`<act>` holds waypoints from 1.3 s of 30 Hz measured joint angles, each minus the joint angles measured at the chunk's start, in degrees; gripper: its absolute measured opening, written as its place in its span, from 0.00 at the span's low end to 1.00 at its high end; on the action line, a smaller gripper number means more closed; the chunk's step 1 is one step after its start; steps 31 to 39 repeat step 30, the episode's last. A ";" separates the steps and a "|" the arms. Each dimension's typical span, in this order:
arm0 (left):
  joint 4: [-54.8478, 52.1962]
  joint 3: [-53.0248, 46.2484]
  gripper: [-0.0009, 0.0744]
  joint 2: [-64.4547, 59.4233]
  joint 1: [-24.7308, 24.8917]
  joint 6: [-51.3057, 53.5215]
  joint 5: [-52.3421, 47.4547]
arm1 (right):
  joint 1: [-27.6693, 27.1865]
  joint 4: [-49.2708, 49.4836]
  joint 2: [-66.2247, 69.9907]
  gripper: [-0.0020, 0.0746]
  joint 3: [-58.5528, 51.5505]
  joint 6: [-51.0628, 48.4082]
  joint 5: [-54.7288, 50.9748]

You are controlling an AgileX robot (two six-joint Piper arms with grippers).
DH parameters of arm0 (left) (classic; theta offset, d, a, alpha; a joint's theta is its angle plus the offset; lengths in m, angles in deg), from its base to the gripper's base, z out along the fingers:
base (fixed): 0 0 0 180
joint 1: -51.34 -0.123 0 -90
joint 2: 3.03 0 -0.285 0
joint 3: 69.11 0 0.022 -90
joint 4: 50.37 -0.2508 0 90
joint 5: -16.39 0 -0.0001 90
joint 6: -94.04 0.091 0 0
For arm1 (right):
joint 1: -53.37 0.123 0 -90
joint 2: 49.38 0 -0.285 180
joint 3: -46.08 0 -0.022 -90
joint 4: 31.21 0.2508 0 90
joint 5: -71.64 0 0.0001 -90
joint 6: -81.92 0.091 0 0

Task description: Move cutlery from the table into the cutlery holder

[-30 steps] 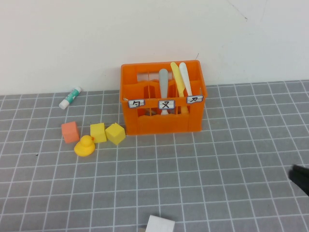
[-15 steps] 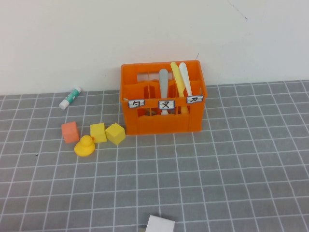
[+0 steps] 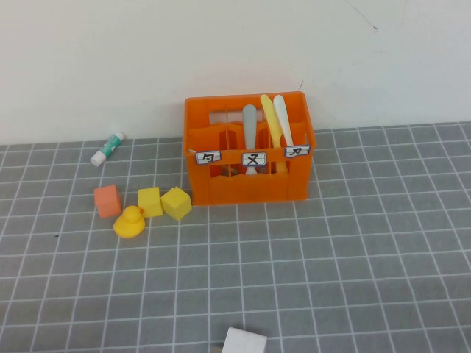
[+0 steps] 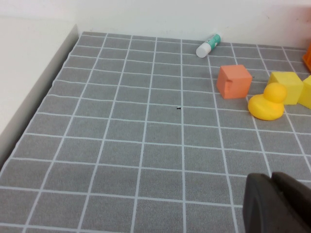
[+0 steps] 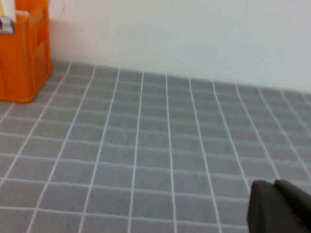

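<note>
The orange cutlery holder (image 3: 246, 190) stands at the back of the grey gridded table (image 3: 331, 272), against the wall. A grey fork (image 3: 250, 136), a yellow knife (image 3: 269, 119) and a white knife (image 3: 282, 119) stand upright in it. The mint-green and pink spoons do not show; no cutlery lies on the table. Neither gripper is in the high view. My left gripper (image 4: 272, 178) hovers over bare table with its fingers together and empty. My right gripper (image 5: 275, 185) is also shut and empty, over bare table well to the right of the holder (image 5: 24, 58).
Left of the holder are an orange block (image 3: 107, 200), two yellow blocks (image 3: 149, 201) (image 3: 176, 203) and a yellow duck (image 3: 129, 221). A white and green tube (image 3: 108, 148) lies by the wall. A white object (image 3: 244, 342) sits at the near edge.
A dark part of the right arm showed at the right edge of the high view a second ago; it has left that view. Nothing else moved.
</note>
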 joint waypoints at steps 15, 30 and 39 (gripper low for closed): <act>0.00 0.00 0.01 0.00 0.00 0.12 0.00 | 1.94 -8.11 -0.08 0.02 -1.15 13.97 -3.98; 0.00 0.00 0.01 0.00 0.00 0.12 0.00 | 1.94 -8.20 -0.08 0.02 -1.05 14.10 -3.98; 0.00 0.00 0.01 0.00 0.00 0.12 0.00 | 1.94 -8.20 -0.08 0.02 -1.05 14.10 -3.98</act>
